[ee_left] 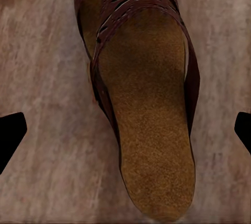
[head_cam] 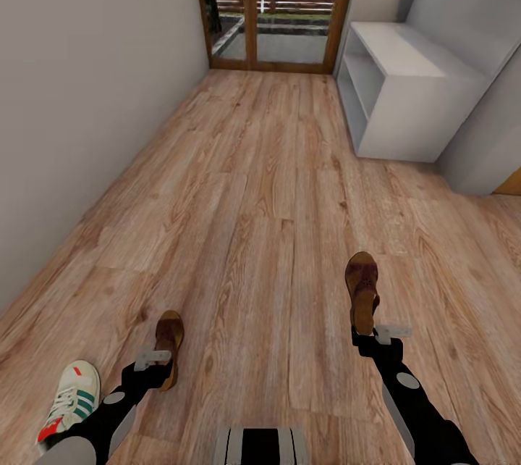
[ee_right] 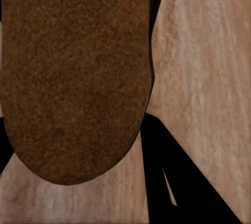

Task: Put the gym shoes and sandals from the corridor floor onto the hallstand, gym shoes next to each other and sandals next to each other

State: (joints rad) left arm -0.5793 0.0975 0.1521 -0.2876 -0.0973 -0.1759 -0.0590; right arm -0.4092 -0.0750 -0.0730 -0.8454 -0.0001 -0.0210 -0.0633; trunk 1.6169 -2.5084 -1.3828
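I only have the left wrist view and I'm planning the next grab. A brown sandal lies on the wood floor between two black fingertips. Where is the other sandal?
Observer: The other sandal is at the right pincer, with its heel toward the pincer. I cannot tell whether it is clamped.
Operator: Any gym shoe nearby?
Observer: One gym shoe lies on the floor, to the left of the left pincer.
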